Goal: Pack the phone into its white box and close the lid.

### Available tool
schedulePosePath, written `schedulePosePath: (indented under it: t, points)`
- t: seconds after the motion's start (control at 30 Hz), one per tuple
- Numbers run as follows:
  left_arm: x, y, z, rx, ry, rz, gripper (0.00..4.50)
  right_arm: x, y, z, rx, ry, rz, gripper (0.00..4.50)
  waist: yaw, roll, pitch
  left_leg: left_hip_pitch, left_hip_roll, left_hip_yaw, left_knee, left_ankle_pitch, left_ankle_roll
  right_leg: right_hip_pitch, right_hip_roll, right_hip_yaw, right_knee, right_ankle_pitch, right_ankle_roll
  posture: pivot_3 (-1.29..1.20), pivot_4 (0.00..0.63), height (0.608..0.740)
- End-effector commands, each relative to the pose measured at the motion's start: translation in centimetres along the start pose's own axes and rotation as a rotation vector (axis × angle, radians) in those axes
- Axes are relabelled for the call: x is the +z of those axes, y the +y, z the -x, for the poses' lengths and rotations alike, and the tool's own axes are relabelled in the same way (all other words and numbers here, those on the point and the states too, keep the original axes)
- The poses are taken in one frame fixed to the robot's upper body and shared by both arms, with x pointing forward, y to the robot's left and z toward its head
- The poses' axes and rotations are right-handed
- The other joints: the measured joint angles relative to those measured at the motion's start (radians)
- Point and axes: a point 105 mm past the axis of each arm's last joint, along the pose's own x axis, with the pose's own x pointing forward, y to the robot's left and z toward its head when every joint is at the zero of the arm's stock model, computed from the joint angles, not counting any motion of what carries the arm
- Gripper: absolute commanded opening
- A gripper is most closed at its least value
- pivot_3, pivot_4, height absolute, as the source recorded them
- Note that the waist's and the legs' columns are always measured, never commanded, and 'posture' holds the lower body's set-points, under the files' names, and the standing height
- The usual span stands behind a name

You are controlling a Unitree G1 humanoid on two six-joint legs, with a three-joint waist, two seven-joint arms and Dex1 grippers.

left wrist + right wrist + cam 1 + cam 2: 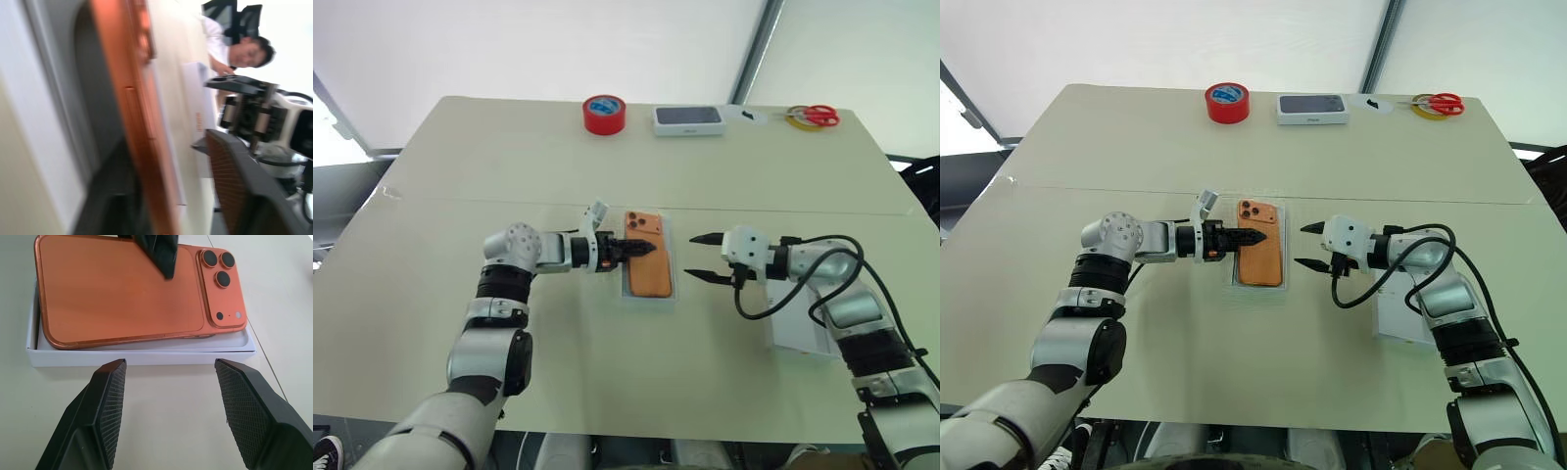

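Phone: orange, back up, camera block with three dark lenses at one corner; lying in the white box, one long edge looking slightly raised at the left jaws. Position: between the two sets of jaws, the left set reaching over its surface, the right set just beside the box, apart from it.

White box: shallow tray on the table, thin white walls visible around the phone; uncovered.

Left gripper: pointing sideways across the phone, black fingertips over the orange back near the camera block. Jaws parted in the left wrist view, one finger on the far side of the phone's edge, the other dark and blurred on the near side; firm grip versus loose straddle cannot be told.

Right gripper: jaws wide apart, holding nothing, aimed at the long side of the box.

Lid: white, flat on the table behind the right jaws, partly under the right arm and its black cable.

Far beyond both jaws, along the table's far edge: red tape roll, white box with a dark phone picture, red-handled scissors.

Person beyond the table in the left wrist view.
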Motion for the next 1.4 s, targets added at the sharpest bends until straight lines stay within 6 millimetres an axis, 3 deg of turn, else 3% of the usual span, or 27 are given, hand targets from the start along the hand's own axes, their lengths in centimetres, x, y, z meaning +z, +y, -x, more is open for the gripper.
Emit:
schedulePosePath:
  t: [0.03,0.47,0.73,0.87,0.93,0.97,1.03,1.1,1.2,1.23,1.4]
  points:
    - [0.7,-0.5,0.4,0.013,-0.001,-0.023,3.90,0.7,-0.4,0.2,-0.016,-0.019,0.035,3.03,0.000,0.000,0.000,0.000,0.000,0.000,0.000,0.000,0.000,0.000,0.000,0.000,0.000,0.000,0.000,0.00,0.150,0.740]
    - [1.9,-1.9,3.1,0.045,0.008,-0.101,3.90,0.6,-0.4,-0.1,-0.016,-0.022,0.035,3.03,0.002,0.000,0.000,0.000,0.000,0.000,0.001,0.000,0.000,-0.001,0.000,0.001,0.002,0.000,0.000,0.00,0.150,0.740]
    - [3.7,-0.5,5.4,0.176,-0.079,-0.193,3.90,0.7,-0.4,-0.3,-0.014,-0.024,0.040,3.03,-0.002,0.000,0.000,0.000,0.000,0.000,0.001,0.000,0.000,-0.001,0.000,0.001,0.002,0.000,0.000,0.00,0.150,0.740]
    - [6.0,1.2,6.7,0.308,-0.215,-0.295,3.90,0.6,-0.4,-0.4,-0.012,-0.022,0.043,3.03,0.001,0.000,0.000,0.000,0.000,0.000,0.001,0.000,0.000,-0.001,0.000,0.001,0.002,0.000,0.000,0.00,0.150,0.740]
    - [6.2,2.3,7.2,0.387,-0.226,-0.396,3.90,0.6,-0.5,-0.4,-0.011,-0.017,0.047,3.03,0.000,0.000,0.000,0.000,0.000,0.000,0.001,0.000,0.000,-0.001,0.000,0.001,0.002,0.000,0.000,0.00,0.150,0.740]
    - [5.9,2.6,7.3,0.408,-0.212,-0.446,3.67,0.5,-0.5,-0.4,-0.008,-0.011,0.050,3.03,-0.001,0.000,0.000,0.000,0.000,0.001,0.001,0.000,0.000,-0.001,0.000,0.001,0.002,0.000,0.000,0.00,0.150,0.740]
    - [5.3,2.8,7.1,0.399,-0.196,-0.517,3.02,0.1,-0.9,-0.5,-0.026,0.016,0.067,2.47,-0.001,0.000,0.000,0.000,0.000,0.001,0.000,0.000,0.000,-0.002,0.000,0.001,0.002,0.000,0.000,0.00,0.150,0.740]
    - [4.9,3.3,6.8,0.430,-0.187,-0.592,2.03,-0.4,-1.3,-0.5,-0.044,0.040,0.081,1.65,0.000,0.000,0.001,0.000,0.000,0.001,0.000,0.000,0.000,-0.002,0.000,0.001,0.002,0.000,0.000,0.00,0.150,0.740]
    - [4.1,3.6,5.9,0.449,-0.160,-0.680,0.44,-0.6,-1.6,-0.7,-0.056,0.050,0.089,0.04,0.006,0.000,0.001,-0.001,0.000,0.001,0.001,0.000,0.000,-0.002,-0.001,0.001,0.002,0.000,0.000,0.00,0.150,0.740]
    - [3.9,3.9,5.6,0.462,-0.150,-0.702,0.05,-0.6,-1.6,-0.9,-0.058,0.049,0.092,0.00,0.006,0.000,0.001,-0.001,0.000,0.001,0.001,0.000,0.001,-0.002,-0.001,0.001,0.002,0.000,0.000,0.00,0.150,0.740]
    - [2.9,4.0,3.7,0.444,-0.124,-0.728,0.05,-1.2,-1.3,-1.7,-0.051,0.085,0.130,0.00,0.003,0.000,0.001,-0.001,0.000,0.001,0.001,0.000,0.001,-0.002,-0.001,0.001,0.003,0.000,0.000,0.00,0.150,0.740]
